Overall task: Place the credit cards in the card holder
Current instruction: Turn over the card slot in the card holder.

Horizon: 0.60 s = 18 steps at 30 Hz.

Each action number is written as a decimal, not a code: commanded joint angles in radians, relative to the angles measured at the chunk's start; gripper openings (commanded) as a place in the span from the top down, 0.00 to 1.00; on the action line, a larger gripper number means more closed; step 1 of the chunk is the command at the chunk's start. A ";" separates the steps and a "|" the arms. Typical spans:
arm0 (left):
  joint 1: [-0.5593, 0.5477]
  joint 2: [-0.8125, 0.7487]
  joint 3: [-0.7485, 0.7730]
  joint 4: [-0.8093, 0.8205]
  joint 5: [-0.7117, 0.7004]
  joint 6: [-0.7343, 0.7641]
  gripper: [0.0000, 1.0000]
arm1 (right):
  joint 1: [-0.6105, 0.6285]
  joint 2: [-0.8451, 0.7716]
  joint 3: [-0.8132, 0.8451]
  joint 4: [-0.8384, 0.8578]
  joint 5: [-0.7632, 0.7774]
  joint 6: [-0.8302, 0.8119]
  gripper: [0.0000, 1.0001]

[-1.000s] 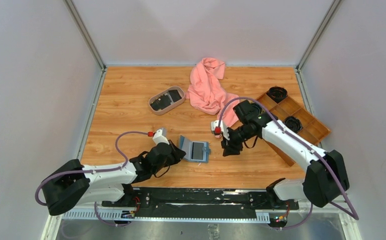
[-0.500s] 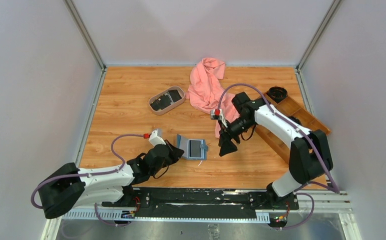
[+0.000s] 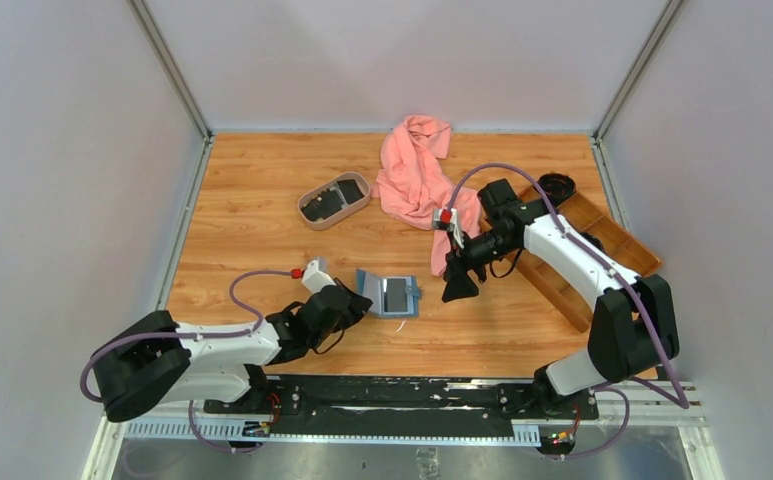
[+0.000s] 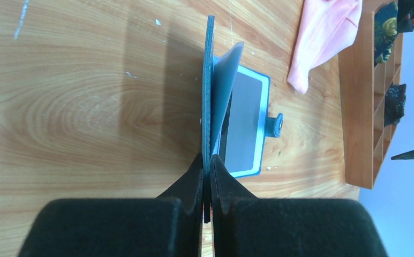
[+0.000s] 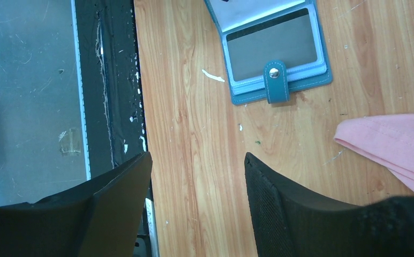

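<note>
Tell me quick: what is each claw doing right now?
Left claw: closed on the raised cover of the card holder.
Right claw: open, holding nothing.

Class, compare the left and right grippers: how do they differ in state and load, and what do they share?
The left gripper is shut; the right gripper stands wide open. The left gripper pinches the raised cover of the card holder; the right gripper holds nothing. Both have black fingers.
</note>
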 commanded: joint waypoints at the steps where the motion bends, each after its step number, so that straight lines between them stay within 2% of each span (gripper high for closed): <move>1: -0.013 0.023 0.036 0.019 -0.028 0.005 1.00 | -0.017 0.000 -0.012 -0.003 0.004 0.013 0.32; 4: -0.013 0.021 0.035 0.018 -0.019 0.009 0.96 | -0.017 0.008 -0.014 -0.002 0.002 0.013 0.32; 5: -0.013 0.016 0.033 0.018 -0.020 0.014 0.90 | -0.017 0.010 -0.015 -0.002 0.003 0.013 0.32; 8: -0.013 -0.019 0.010 0.018 -0.030 0.027 0.58 | -0.017 0.016 -0.017 -0.002 -0.002 0.013 0.32; 10: -0.013 -0.061 -0.009 0.016 -0.040 0.062 0.45 | -0.017 0.021 -0.017 -0.004 -0.009 0.014 0.33; 11: -0.013 -0.086 -0.020 0.016 -0.045 0.086 0.43 | -0.018 0.023 -0.017 -0.004 -0.013 0.016 0.33; 13: -0.012 -0.150 -0.043 0.015 -0.049 0.149 0.34 | -0.018 0.026 -0.017 -0.003 -0.020 0.017 0.33; 15: -0.011 -0.228 -0.063 0.013 -0.043 0.256 0.29 | -0.017 0.026 -0.017 -0.003 -0.028 0.020 0.33; 18: -0.007 -0.370 -0.093 0.007 -0.005 0.428 0.17 | -0.017 0.023 -0.017 -0.003 -0.036 0.025 0.33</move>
